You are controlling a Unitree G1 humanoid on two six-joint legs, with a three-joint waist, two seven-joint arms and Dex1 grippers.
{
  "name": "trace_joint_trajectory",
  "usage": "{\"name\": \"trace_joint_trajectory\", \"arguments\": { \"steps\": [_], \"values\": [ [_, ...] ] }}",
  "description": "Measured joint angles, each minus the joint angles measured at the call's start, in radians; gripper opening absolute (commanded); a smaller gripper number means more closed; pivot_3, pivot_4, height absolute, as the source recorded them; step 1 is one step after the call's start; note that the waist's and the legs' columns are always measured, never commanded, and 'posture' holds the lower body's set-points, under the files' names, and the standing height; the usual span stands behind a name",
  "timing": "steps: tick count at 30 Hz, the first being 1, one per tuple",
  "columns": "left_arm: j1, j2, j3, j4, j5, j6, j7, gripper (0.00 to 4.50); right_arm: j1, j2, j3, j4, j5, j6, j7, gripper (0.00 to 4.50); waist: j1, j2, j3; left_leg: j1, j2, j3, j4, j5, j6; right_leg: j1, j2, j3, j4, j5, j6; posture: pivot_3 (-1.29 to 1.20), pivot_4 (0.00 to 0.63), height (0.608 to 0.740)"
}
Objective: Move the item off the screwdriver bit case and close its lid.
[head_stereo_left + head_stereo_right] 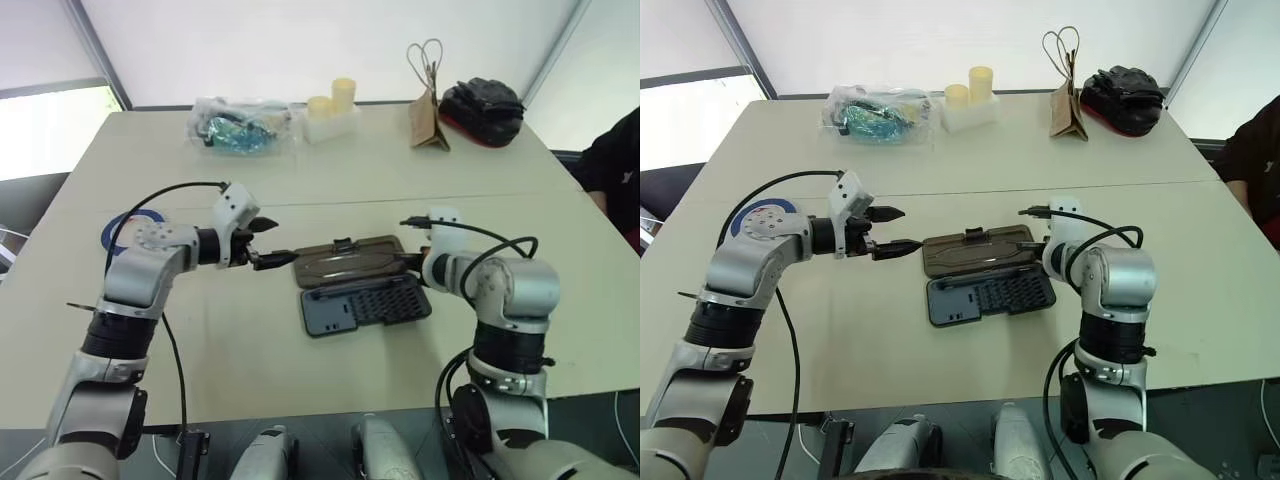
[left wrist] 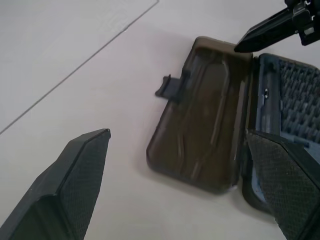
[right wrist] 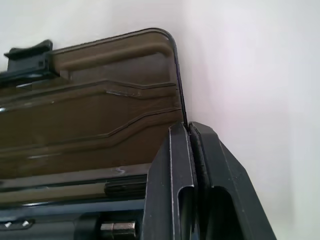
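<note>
The screwdriver bit case lies open in the middle of the tabletop, its dark tray of bits on the near side and the lid folded flat on the far side, the small black latch sticking out from the lid's far edge. Nothing rests on the case now; the ring of blue tape sits flat on the tabletop well to the left, partly hidden behind the left arm, so the first half of the job looks done and only the closing is left.

That seems to explain how the hands are set, one at each short end of the lid. The right hand has its two fingers pressed together, tips at the right edge of the lid, pinching it; I would guess it means to lift that edge and tip the lid over. The left hand is spread wide and empty, its lower finger just beside the lid's left end, perhaps to steady it.

Along the far edge stand a clear bag, two pale candles, a small paper bag and a black pouch.
</note>
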Motion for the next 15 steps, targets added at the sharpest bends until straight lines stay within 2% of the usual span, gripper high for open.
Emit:
{"name": "trace_joint_trajectory", "arguments": {
  "steps": [4, 8, 11, 15],
  "values": [
    [-0.001, 0.014, -0.001, 0.004, 0.0, -0.001, 0.005, 4.5, -0.002, 0.001, -0.029, 0.004, 0.002, 0.001, -0.019, 0.07, 0.004, 0.001, 0.0, 0.0, -0.001, 0.0, 0.0, 0.0, 0.0, 0.0, -0.001, 0.0, -0.001, 0.0, 0.0, 0.0, 0.15, 0.74],
    [-0.001, 0.007, -0.003, 0.005, -0.001, -0.001, 0.019, 4.5, -0.017, -0.061, -0.008, 0.045, 0.008, -0.005, -0.005, 0.07, 0.009, 0.001, 0.001, 0.0, -0.002, 0.0, 0.0, 0.0, 0.0, 0.0, -0.001, 0.0, -0.001, 0.0, 0.0, 0.0, 0.15, 0.74],
    [-0.002, 0.005, -0.003, 0.008, -0.001, -0.002, 0.025, 4.5, -0.044, -0.141, 0.003, 0.1, 0.007, -0.038, 0.008, 0.96, 0.014, 0.001, 0.001, 0.0, -0.002, 0.001, 0.0, 0.0, 0.0, 0.0, -0.001, 0.0, -0.002, 0.0, 0.0, 0.0, 0.15, 0.74],
    [-0.001, 0.006, -0.003, 0.013, 0.0, -0.006, 0.028, 4.5, -0.087, -0.18, 0.003, 0.106, 0.013, -0.033, 0.016, 2.96, 0.008, 0.001, 0.001, 0.0, -0.001, 0.001, 0.0, 0.0, 0.0, 0.0, -0.001, 0.0, -0.002, 0.0, 0.0, 0.0, 0.15, 0.74]
  ]
}}
